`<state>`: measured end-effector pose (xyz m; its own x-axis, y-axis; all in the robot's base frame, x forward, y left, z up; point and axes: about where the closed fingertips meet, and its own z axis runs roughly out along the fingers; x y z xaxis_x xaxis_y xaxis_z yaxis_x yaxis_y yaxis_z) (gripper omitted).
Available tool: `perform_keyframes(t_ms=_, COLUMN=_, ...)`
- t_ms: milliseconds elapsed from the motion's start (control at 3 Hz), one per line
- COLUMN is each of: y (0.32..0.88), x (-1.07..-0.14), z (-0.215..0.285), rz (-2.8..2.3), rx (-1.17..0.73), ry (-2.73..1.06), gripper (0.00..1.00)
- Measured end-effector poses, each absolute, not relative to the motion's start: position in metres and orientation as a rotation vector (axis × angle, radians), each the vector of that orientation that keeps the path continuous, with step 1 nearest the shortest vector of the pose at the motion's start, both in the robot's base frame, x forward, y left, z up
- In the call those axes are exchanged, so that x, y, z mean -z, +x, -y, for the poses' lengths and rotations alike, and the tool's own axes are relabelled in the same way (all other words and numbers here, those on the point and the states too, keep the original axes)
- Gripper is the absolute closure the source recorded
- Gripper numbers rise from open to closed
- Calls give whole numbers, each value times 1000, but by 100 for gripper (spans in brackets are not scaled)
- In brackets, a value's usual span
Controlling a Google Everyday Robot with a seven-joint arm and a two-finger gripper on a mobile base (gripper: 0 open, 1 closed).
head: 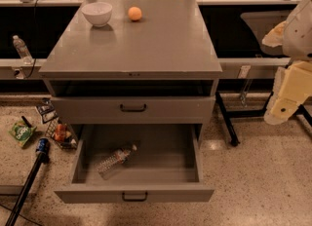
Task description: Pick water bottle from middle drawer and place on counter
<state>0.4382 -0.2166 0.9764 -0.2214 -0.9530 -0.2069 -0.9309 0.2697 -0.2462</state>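
The water bottle (115,160) lies on its side in the open middle drawer (165,169), left of the drawer's centre, with its white cap pointing to the back right. The drawer is pulled fully out, and its black bar handle faces me. The counter (161,45) is the grey top of the cabinet. My gripper (282,109) hangs at the right edge of the view, to the right of the cabinet, higher than the upper drawer front. It is well away from the bottle and holds nothing that I can see.
A white bowl (97,13) and an orange ball (135,13) sit at the back left of the counter. The closed drawer front (132,108) is just above the open drawer. Another small clear bottle (21,49) stands on a ledge at the left. Snack packets and a black pole (27,183) lie on the floor at the left.
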Motion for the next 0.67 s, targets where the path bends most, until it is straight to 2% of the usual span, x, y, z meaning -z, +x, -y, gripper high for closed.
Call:
perform_keyframes(t_ms=333, y=438, x=-976, z=217, rz=-2231, rx=99, ry=-1724, gripper=0)
perform_keyframes(t_ms=667, y=458, x=-914, z=185, rz=-2138, rx=44, ry=-1771, gripper=0)
